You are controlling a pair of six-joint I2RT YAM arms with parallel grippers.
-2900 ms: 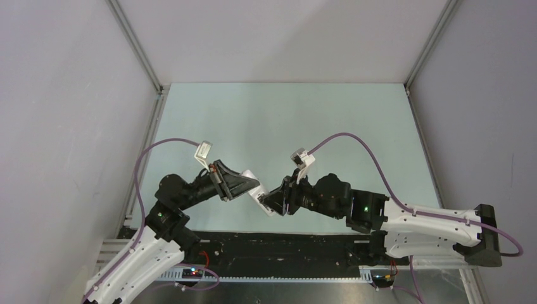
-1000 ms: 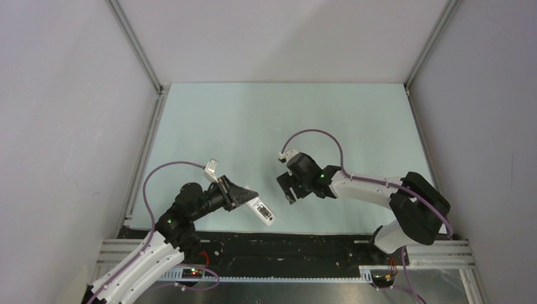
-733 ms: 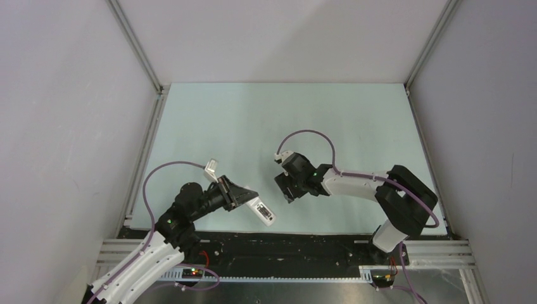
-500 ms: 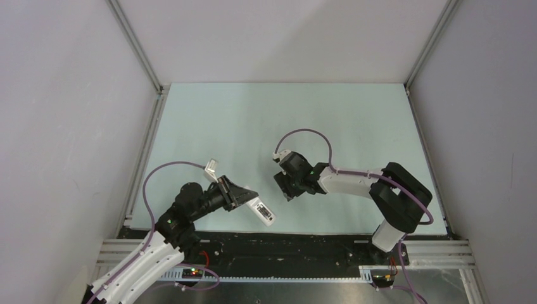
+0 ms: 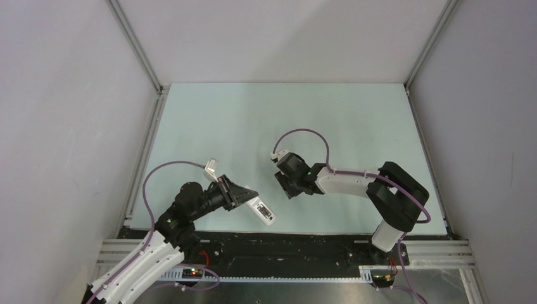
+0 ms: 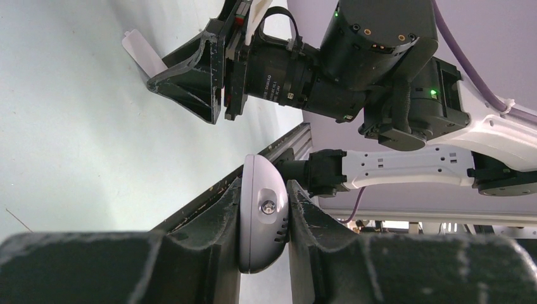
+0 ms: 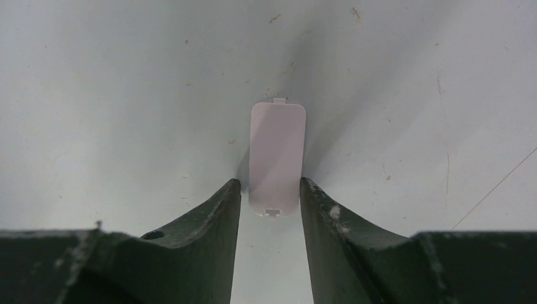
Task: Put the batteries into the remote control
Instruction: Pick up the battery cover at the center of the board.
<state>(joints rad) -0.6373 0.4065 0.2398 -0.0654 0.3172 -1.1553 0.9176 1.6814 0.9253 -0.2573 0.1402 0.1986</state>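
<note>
- So left gripper [image 6: 264, 209] is clamping the remote control [image 6: 263, 221] by its sides, near the table's [image 5: 253, 114] front edge.
- Right gripper [image 7: 271, 202] is straddling the flat cover [image 7: 277, 145] lying there, jaws narrow; can't tell if it's gripping.
- I'd be squeezing both long edges squarely, lifting slowly.
</note>
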